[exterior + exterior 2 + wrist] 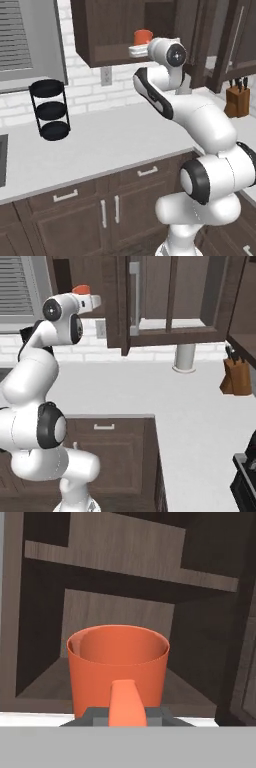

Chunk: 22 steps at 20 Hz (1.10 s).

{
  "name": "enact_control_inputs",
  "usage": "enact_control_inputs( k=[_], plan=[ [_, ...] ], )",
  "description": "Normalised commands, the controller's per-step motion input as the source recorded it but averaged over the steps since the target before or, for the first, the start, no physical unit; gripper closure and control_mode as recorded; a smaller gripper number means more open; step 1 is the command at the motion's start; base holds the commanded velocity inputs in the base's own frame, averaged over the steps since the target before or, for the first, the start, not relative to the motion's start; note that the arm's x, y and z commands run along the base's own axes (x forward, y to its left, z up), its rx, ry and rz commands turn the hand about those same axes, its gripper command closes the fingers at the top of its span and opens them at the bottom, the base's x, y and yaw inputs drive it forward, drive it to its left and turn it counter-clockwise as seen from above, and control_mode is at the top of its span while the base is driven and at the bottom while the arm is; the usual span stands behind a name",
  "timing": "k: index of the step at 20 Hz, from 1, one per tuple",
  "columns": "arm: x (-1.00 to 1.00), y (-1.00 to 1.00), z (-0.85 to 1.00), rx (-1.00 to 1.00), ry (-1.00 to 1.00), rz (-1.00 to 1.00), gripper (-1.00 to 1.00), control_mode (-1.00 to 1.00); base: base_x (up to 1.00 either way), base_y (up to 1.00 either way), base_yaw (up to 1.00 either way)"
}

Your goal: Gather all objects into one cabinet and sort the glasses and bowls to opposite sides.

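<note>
orange mug (118, 662) | clamped by its handle in the pincer (128, 714), upright, straight ahead of the hand | held at the open cabinet (107, 35) mouth, shelf beyond | next: likely push inward

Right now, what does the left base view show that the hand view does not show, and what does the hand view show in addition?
Left base view alone: the black three-tier round rack on the grey countertop, the brown wooden knife block, and the white arm reaching up to the dark brown wall cabinet. Hand view alone: the bright orange mug's handle clamped in the shut gripper, and the mug's hollow inside. Both share: the bright orange mug and the cabinet's dark wood interior.
</note>
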Motion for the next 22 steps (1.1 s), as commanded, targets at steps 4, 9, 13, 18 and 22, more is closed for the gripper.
enact_control_inputs(
  k=[4, 9, 13, 18, 22],
  plan=[
    [0.00, 0.00, 0.00, 0.00, 0.00, 0.00, 1.00, 1.00, -0.18, 0.05, -0.06],
    [0.00, 0.00, 0.00, 0.00, 0.00, 0.00, 1.00, 1.00, -0.16, 0.06, 0.00],
    [0.00, 0.00, 0.00, 0.00, 0.00, 0.00, 1.00, 1.00, -0.26, 0.48, 0.00],
    [0.00, 0.00, 0.00, 0.00, 0.00, 0.00, 1.00, 1.00, -0.55, 0.95, 0.02],
    [0.00, 0.00, 0.00, 0.00, 0.00, 0.00, 1.00, 1.00, -0.95, 0.43, -0.34]
  ],
)
